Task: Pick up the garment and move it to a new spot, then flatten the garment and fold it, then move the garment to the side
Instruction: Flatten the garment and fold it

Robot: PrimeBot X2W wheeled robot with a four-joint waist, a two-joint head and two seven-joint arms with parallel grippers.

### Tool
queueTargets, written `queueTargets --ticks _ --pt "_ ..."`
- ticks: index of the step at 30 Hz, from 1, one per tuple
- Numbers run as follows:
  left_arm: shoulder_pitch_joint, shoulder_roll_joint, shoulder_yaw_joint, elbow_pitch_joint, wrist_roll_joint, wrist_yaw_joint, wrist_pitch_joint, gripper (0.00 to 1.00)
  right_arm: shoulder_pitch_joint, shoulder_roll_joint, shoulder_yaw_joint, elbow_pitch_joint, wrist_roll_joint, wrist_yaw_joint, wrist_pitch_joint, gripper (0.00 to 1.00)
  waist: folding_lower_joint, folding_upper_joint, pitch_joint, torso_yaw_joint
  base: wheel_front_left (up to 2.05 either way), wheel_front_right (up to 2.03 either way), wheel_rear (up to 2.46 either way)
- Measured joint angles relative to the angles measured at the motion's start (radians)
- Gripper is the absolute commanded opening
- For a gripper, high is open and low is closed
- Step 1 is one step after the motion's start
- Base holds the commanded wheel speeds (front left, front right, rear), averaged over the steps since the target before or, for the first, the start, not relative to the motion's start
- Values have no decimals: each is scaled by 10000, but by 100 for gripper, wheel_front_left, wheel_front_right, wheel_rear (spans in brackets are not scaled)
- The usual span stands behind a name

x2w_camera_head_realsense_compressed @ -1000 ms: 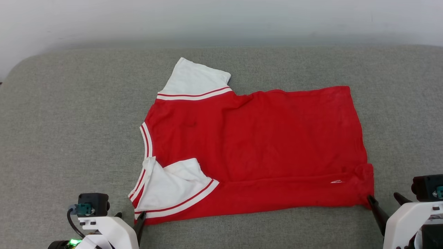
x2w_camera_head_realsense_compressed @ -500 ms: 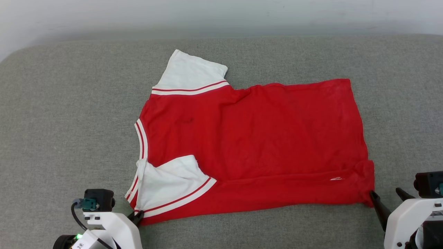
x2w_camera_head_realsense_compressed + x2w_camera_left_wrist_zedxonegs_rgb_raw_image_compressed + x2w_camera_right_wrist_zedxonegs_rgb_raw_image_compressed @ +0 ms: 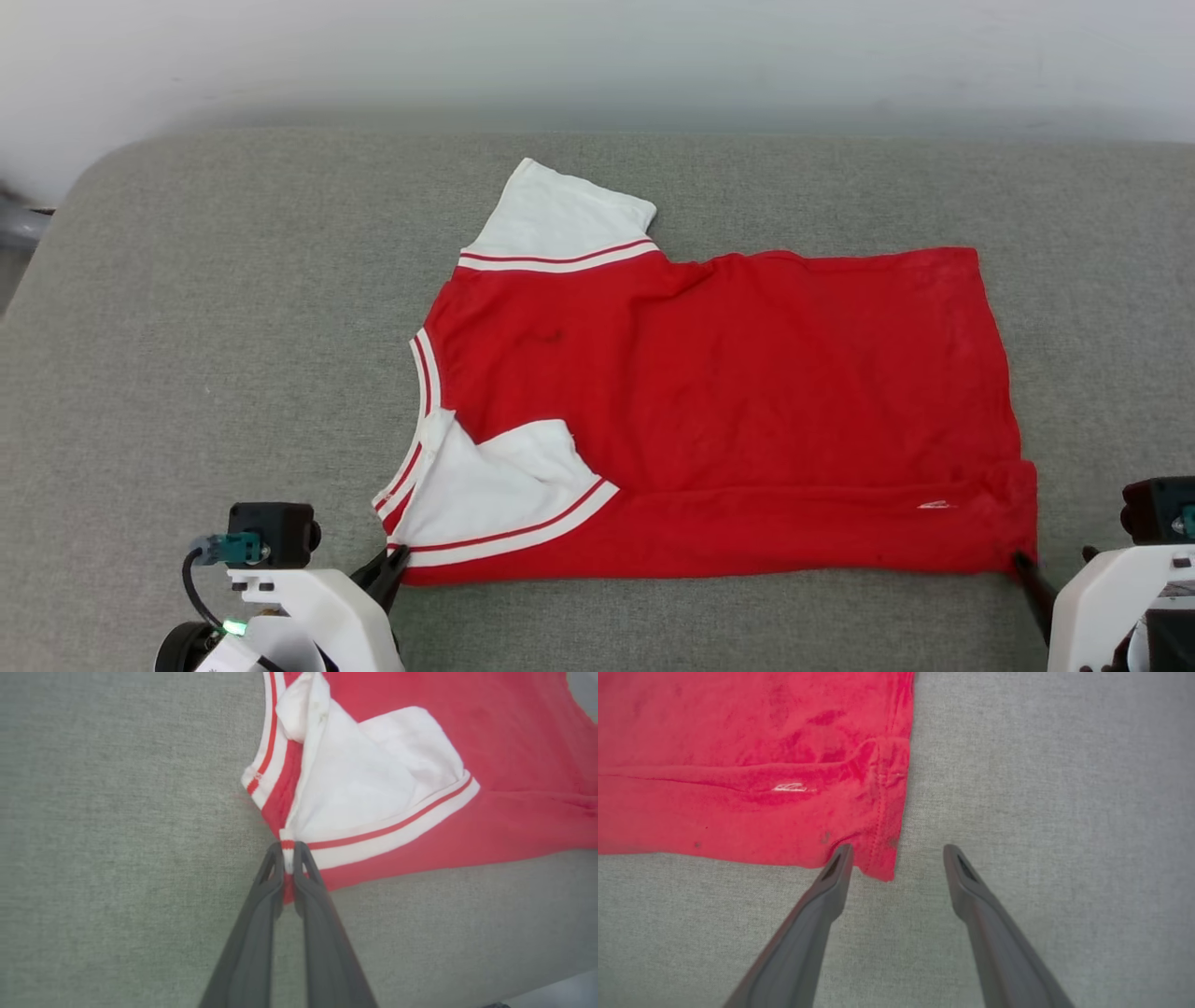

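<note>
The grey padded surface [image 3: 187, 327] spans nearly my whole head view, its far edge running under a pale wall [image 3: 597, 56] and its far left corner rounded. The garment [image 3: 728, 401] lies flat on it, about midway between the left and right edges and closer to the far edge than to the near side. Plain red is face up, with the neckline toward the left edge and the bottom hem toward the right.

The far sleeve [image 3: 560, 219] sticks out white toward the far edge. The near sleeve [image 3: 495, 485] is folded back over the red body, and its striped trim runs slantwise down to the garment's near left corner.

My left gripper [image 3: 397, 560] sits at that near left corner. In the left wrist view the left gripper [image 3: 289, 851] is clenched on the cloth, with the striped sleeve trim [image 3: 387, 828] pinched between the two fingertips and the rest of the shirt spreading away beyond them.

My right gripper [image 3: 1055, 558] is at the near right corner of the garment. In the right wrist view the right gripper [image 3: 896, 851] is spread wide and holds nothing. One fingertip [image 3: 840, 856] touches the near edge of the hem corner, and the other rests on bare grey padding just beside the cloth. The corner itself pokes into the gap between them.

A small white mark [image 3: 789, 787] shows on the red near that corner.
</note>
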Motion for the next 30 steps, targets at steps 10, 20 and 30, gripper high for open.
queueTargets --ticks 10,20,30 --pt "111 362 -52 -1684 263 412 240 0 -470 359 -332 1315 -222 0 487 100 0 0 147 430 0 0 0" --pt "109 383 -201 -1856 301 460 410 0 -686 360 -59 2059 184 -21 690 43 0 0 425 626 0 0 0" --pt "151 395 -268 -1544 244 382 477 0 -850 161 -65 2351 337 8 424 0 0 0 214 586 0 0 0"
